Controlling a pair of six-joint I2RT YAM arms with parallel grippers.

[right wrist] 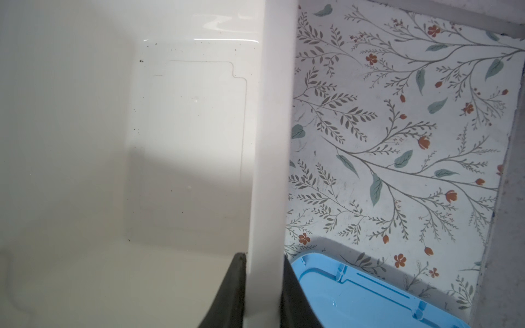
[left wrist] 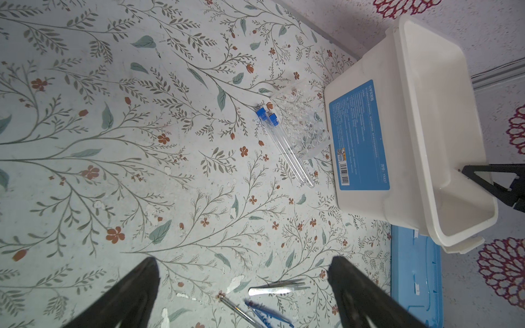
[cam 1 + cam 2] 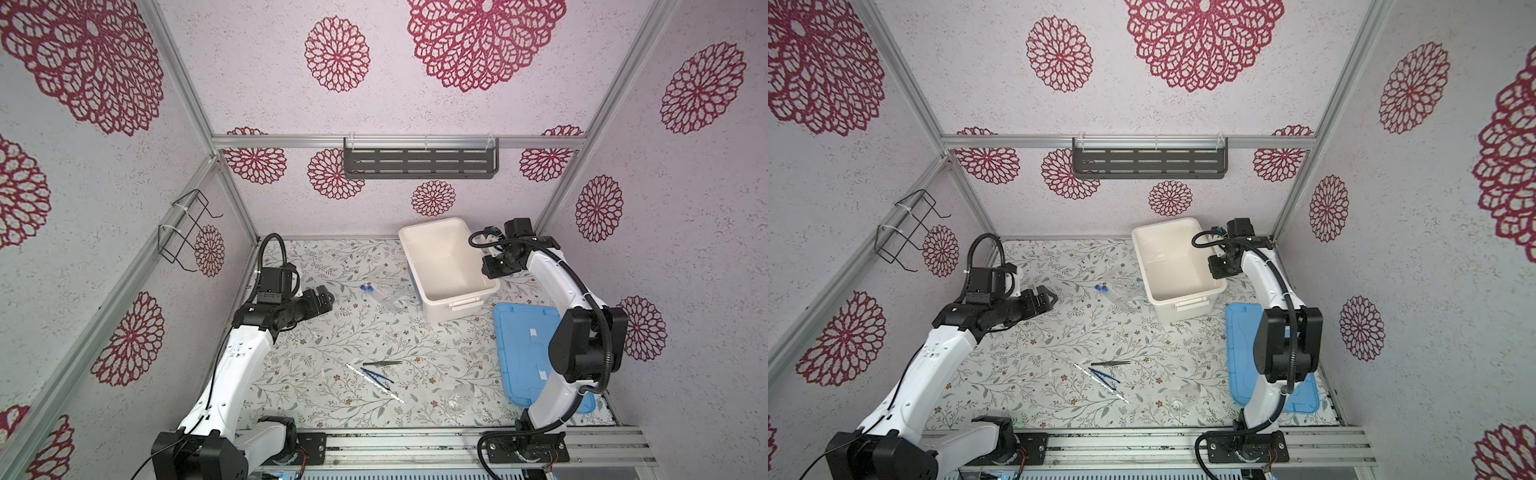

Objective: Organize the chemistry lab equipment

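Observation:
Two clear tubes with blue caps (image 3: 376, 293) (image 2: 284, 144) lie on the floral mat beside the see-through tube holder (image 3: 388, 282) (image 2: 301, 125). Near the front lie dark metal tweezers (image 3: 382, 363) (image 2: 279, 289), blue tweezers (image 3: 376, 375) (image 2: 270, 312) and a thin white stick (image 3: 374, 382). A small clear vessel (image 3: 459, 395) sits front right. My left gripper (image 3: 326, 299) (image 2: 244, 264) hangs open and empty left of the tubes. My right gripper (image 3: 488, 268) (image 1: 264, 261) is shut on the right rim of the white tub (image 3: 432, 232) (image 1: 272, 142).
A flat blue lid (image 3: 519, 345) (image 1: 355, 298) lies on the mat in front of the tub, partly under my right arm. A dark slotted shelf (image 3: 419, 162) hangs on the back wall and a wire rack (image 3: 183, 228) on the left wall.

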